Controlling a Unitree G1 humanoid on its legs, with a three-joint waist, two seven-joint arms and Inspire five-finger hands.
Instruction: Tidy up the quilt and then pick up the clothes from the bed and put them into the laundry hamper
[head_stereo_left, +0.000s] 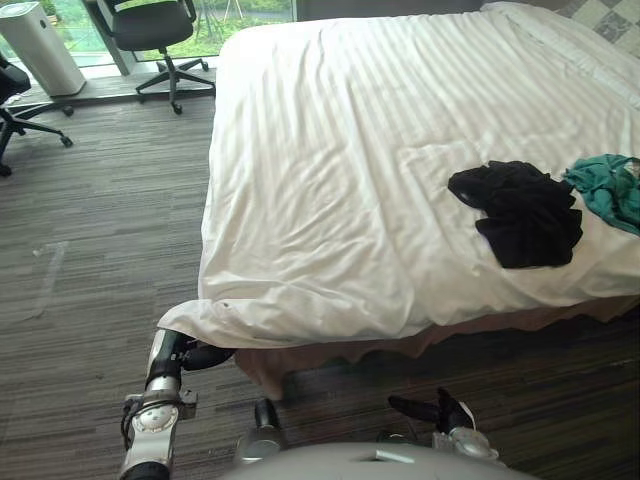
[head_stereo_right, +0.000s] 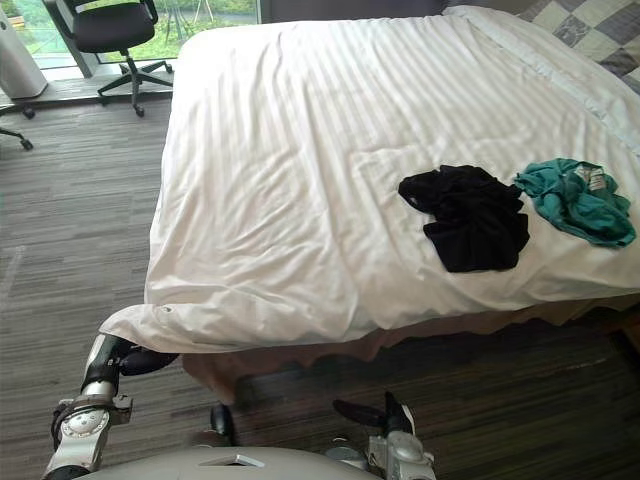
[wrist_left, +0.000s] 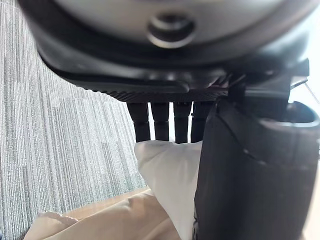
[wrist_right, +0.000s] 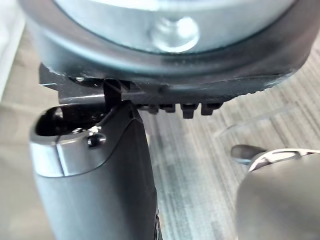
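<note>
Closest to the camera you have the two hands, low before the foot of the bed. Your left hand (head_stereo_left: 203, 355) is under the near left corner of the white striped quilt (head_stereo_left: 400, 150). This corner (head_stereo_left: 185, 325) sticks out past the bed over the grey floor (head_stereo_left: 90, 260). In the left wrist view the white cloth lies against the hand, but you cannot tell if the hand really grips it. Your right hand (head_stereo_left: 432, 409) hangs over the floor near the beige bed skirt (head_stereo_left: 330, 358), its fingers straight and holding nothing. The quilt covers the bed with soft wrinkles on the near part. On its right side lie the clothes: a black garment (head_stereo_left: 522, 213), crumpled, and just beside it, toward the right edge, a teal garment (head_stereo_left: 612, 188). Far behind, by the window, stand a black office chair (head_stereo_left: 150, 30) and a white air purifier (head_stereo_left: 40, 45).
</note>
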